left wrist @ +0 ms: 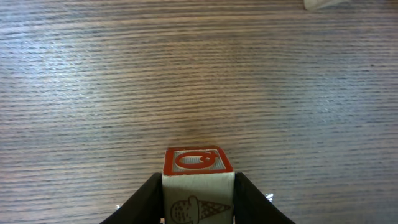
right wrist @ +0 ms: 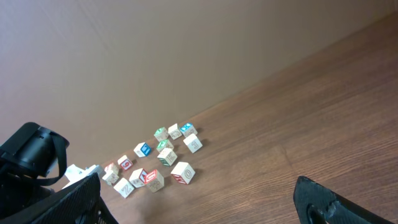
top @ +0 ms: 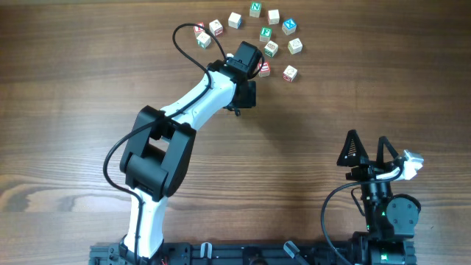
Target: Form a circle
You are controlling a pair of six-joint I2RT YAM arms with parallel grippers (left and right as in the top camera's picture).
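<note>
My left gripper is shut on a pale wooden cube with a red letter on top and an ice-cream cone drawn on its near side. The cube stands on the wood between the black fingers. From overhead, that gripper sits at the lower left of a loose cluster of letter cubes, and a red-faced cube shows at its right edge. No closed ring shows. My right gripper is open and empty at the near right, far from the cubes.
Bare wooden table spreads around the cluster. The left arm crosses the table's middle diagonally. One more cube lies just right of the left gripper. A pale object shows at the top right of the left wrist view.
</note>
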